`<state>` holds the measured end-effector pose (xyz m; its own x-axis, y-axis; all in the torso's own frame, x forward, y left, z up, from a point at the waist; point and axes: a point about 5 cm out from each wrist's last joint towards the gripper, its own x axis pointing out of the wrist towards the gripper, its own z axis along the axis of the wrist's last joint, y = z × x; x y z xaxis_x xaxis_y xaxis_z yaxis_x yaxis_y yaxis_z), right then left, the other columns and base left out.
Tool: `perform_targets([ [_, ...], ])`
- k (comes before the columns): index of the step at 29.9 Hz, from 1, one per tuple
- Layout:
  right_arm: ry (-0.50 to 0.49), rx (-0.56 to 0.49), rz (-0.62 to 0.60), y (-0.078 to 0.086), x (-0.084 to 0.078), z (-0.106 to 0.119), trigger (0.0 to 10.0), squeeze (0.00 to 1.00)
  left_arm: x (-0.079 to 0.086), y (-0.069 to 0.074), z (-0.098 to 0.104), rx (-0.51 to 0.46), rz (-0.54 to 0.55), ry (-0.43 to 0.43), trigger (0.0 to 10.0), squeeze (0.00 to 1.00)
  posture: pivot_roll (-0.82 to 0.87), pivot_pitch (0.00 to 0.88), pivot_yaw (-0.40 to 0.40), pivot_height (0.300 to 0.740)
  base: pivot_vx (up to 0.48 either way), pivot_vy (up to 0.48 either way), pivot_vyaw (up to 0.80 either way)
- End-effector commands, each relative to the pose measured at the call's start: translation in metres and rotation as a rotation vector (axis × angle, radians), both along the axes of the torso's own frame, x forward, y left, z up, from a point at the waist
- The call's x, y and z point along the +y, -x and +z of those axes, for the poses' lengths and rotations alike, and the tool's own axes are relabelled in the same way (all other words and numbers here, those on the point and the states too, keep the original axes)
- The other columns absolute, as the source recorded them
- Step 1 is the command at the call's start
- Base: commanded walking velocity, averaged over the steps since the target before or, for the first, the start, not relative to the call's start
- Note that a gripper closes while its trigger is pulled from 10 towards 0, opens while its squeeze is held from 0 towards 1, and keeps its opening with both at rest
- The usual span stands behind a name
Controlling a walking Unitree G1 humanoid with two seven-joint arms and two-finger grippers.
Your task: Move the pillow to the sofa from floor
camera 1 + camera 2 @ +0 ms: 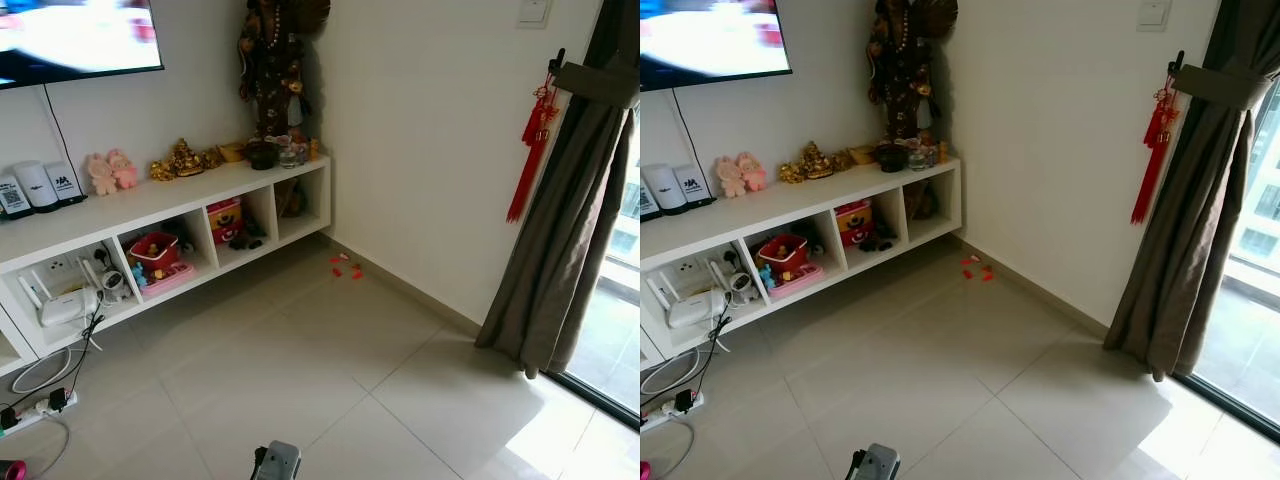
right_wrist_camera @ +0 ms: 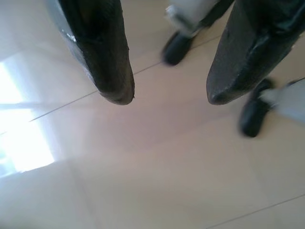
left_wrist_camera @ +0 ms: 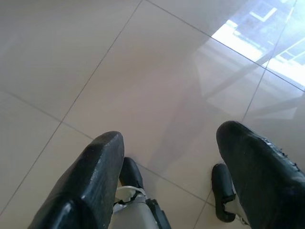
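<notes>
Both grippers, left [image 3: 167, 176] and right [image 2: 167, 95], hang open and empty over bare floor [image 1: 300, 380], so I judge I'm searching: no pillow or sofa visible, next turn from the shelf [image 1: 150, 215].

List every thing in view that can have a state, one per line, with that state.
television: switched on, picture showing.
curtain: gathered to one side, tied back.
power strip: on the floor, plugs in it.
left gripper: open, holding nothing, above bare floor tiles.
right gripper: open, holding nothing, above bare floor tiles.
</notes>
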<state>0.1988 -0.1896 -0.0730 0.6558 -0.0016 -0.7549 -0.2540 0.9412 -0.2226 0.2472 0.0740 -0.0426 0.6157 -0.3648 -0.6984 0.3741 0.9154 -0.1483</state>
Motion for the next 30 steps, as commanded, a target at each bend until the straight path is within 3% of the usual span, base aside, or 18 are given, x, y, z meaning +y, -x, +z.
perform_targets([
  [1, 0.048, -0.060, 0.001, -0.006, -0.002, 0.005, 10.0, 0.00, 0.003, 0.003, -0.002, 0.005, 0.007, -0.002, 10.0, 0.00, 0.14, 0.000, 0.059, 0.740, 0.000, 0.000, 0.00],
  [3, 0.119, -0.249, 0.020, -0.024, -0.009, 0.023, 10.0, 0.00, 0.013, -0.005, 0.003, -0.053, 0.015, 0.003, 10.0, 0.00, 0.14, 0.000, 0.049, 0.740, 0.000, 0.000, 0.00],
  [5, 0.119, -0.249, 0.020, -0.024, -0.009, 0.023, 10.0, 0.00, 0.013, -0.005, 0.003, -0.053, 0.015, 0.003, 10.0, 0.00, 0.14, 0.000, 0.049, 0.740, 0.000, 0.000, 0.00],
  [6, 0.116, -0.340, 0.035, -0.032, -0.011, 0.033, 10.0, 0.00, 0.018, -0.012, 0.009, -0.096, 0.033, 0.051, 10.0, 0.00, 0.14, 0.000, 0.046, 0.740, 0.000, 0.000, 0.00],
  [7, 0.116, -0.340, 0.035, -0.032, -0.011, 0.033, 10.0, 0.00, 0.018, -0.012, 0.009, -0.096, 0.033, 0.051, 10.0, 0.00, 0.14, 0.000, 0.046, 0.740, 0.000, 0.000, 0.00],
  [8, 0.094, -0.442, 0.062, -0.037, -0.014, 0.045, 10.0, 0.00, 0.025, -0.018, 0.016, -0.153, 0.038, 0.116, 10.0, 0.00, 0.16, 0.000, 0.036, 0.740, 0.000, 0.000, 0.00],
  [10, 0.094, -0.442, 0.062, -0.037, -0.014, 0.045, 10.0, 0.00, 0.025, -0.018, 0.016, -0.153, 0.038, 0.116, 10.0, 0.00, 0.16, 0.000, 0.036, 0.740, 0.000, 0.000, 0.00],
  [13, 0.026, -0.603, 0.133, -0.035, -0.022, 0.068, 10.0, 0.00, 0.043, -0.022, 0.029, -0.286, 0.043, 0.211, 10.0, 0.00, 0.19, 0.000, 0.018, 0.740, 0.000, 0.000, 0.00],
  [23, -0.051, -0.670, 0.094, -0.028, -0.026, 0.082, 10.0, 0.00, 0.051, -0.030, 0.044, -0.389, 0.065, 0.219, 10.0, 0.00, 0.20, 0.000, 0.016, 0.740, 0.000, 0.000, -0.09],
  [30, -0.067, -0.686, 0.030, -0.023, -0.021, 0.077, 10.0, 0.00, 0.036, -0.031, 0.043, -0.387, 0.027, 0.199, 10.0, 0.00, 0.17, 0.000, 0.035, 0.740, 0.000, 0.000, -0.80],
])
